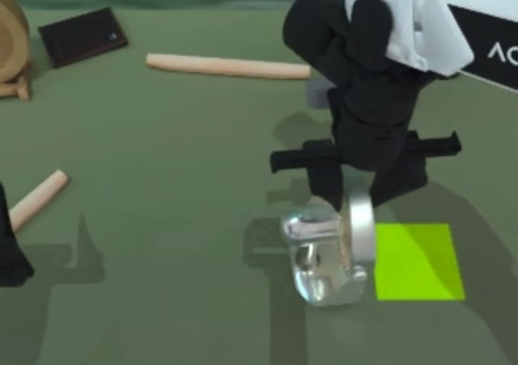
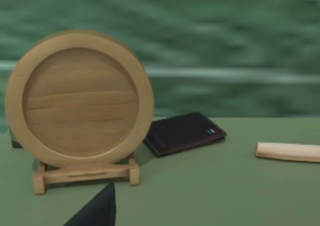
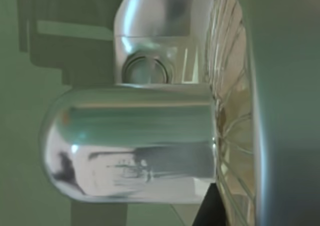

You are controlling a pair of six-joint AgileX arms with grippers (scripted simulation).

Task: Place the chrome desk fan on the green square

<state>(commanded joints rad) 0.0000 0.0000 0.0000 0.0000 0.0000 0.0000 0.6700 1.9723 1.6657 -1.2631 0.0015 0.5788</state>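
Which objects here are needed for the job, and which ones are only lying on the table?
For the job: chrome desk fan, green square, right end effector over the fan.

Lying about: round wooden stand, dark wallet, long wooden rod, short wooden rod; left end effector parked at the left edge.

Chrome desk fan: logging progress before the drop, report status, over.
Right tool over the chrome desk fan, grip hidden. Fan just left of the green square, not on it. Left arm parked at the table's left edge. Nothing on the square.
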